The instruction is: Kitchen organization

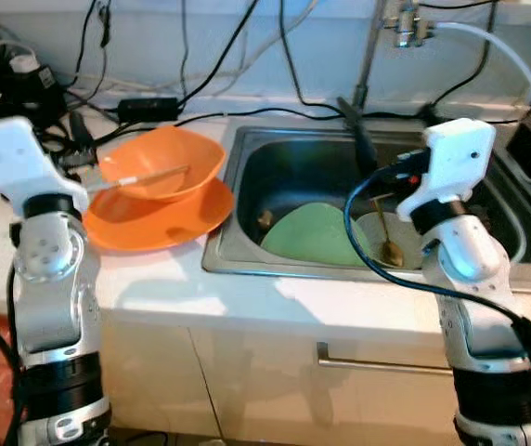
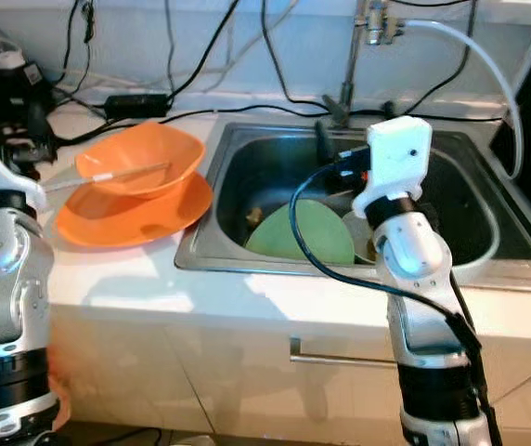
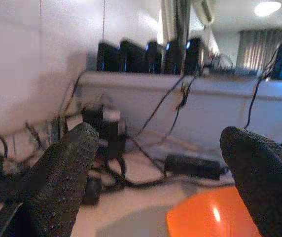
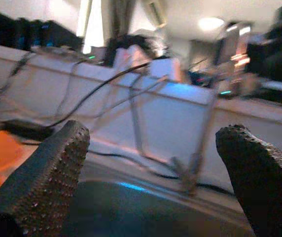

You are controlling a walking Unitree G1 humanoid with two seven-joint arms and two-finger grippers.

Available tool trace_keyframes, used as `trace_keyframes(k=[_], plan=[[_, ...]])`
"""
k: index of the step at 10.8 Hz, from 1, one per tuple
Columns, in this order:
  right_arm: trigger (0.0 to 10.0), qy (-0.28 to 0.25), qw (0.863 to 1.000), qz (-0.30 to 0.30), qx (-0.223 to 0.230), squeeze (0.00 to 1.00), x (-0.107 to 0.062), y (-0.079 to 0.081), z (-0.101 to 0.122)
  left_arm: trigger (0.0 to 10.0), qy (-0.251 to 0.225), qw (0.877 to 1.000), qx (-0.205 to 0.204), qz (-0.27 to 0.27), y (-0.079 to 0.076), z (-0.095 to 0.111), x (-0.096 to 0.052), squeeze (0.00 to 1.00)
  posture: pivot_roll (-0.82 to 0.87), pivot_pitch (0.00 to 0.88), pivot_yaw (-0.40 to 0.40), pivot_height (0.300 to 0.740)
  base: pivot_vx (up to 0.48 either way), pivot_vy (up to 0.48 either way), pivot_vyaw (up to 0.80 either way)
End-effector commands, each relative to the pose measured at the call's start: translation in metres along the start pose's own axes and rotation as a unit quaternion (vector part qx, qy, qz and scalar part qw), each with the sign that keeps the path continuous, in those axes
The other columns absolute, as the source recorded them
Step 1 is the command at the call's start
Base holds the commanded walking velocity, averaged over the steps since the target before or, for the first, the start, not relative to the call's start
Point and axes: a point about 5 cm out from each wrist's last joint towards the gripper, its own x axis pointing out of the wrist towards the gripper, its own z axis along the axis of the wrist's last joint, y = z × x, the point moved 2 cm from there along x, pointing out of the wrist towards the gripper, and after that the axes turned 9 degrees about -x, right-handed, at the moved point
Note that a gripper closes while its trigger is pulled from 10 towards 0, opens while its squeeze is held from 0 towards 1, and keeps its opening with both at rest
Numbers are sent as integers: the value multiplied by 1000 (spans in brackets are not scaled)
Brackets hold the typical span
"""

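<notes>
Judging by the green plate [image 1: 314, 234] and spoon [image 1: 386, 243] lying in the sink [image 1: 247, 186] below the right gripper [image 4: 156, 168]'s wide-spread, empty fingers, with the orange bowl [image 1: 163, 163] stacked on the worktop [image 1: 275, 302] ahead of the left gripper [image 3: 160, 173]'s equally wide fingers, tidying looks barely begun.

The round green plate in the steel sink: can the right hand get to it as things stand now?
Probably yes. The round green plate lies uncovered in the steel sink, below the raised right arm, and the right hand is open; a pale grey plate with a spoon on it lies beside it.
</notes>
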Motion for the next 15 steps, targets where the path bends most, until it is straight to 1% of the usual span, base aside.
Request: trace_keyframes(k=[1,2,3,4,5,7,8,9,11,13,15], plan=[[10000,12,998,54,8,0,-1,8,-1,10000,20,1000,-16,9,-5,-8,2,0,124,0,38,740,0,0,0],[10000,13,997,70,5,0,-4,11,-2,10000,23,1000,-18,9,-5,-9,2,0,124,0,38,740,0,0,0],[10000,20,994,106,7,0,-11,18,-5,10000,24,999,-19,12,-5,-10,3,0,120,0,44,740,0,0,0],[10000,30,989,145,12,0,-18,26,-9,10000,31,999,-22,23,0,-12,4,0,120,0,45,740,0,0,0],[10000,47,977,207,20,0,-28,39,-14,10000,41,998,-24,41,7,-16,4,0,121,0,45,740,0,0,0],[10000,76,956,283,22,0,-45,53,-23,10000,44,997,-23,55,13,-17,6,0,122,0,46,740,0,0,0],[10000,80,952,295,23,0,-49,55,-24,10000,50,996,-27,65,15,-19,6,0,122,0,47,740,0,0,0],[10000,78,953,293,23,0,-50,54,-24,10000,48,997,-26,60,14,-18,5,0,122,0,47,740,0,0,0],[10000,75,953,293,25,0,-50,57,-23,10000,44,998,-22,48,6,-16,4,0,124,0,53,740,0,0,800],[10000,75,955,286,23,0,-49,55,-24,10000,47,997,-19,55,11,-17,5,0,125,0,53,740,0,0,800],[10000,72,962,263,22,0,-43,50,-23,10000,52,996,-26,70,16,-19,8,0,127,0,50,740,0,0,0]])
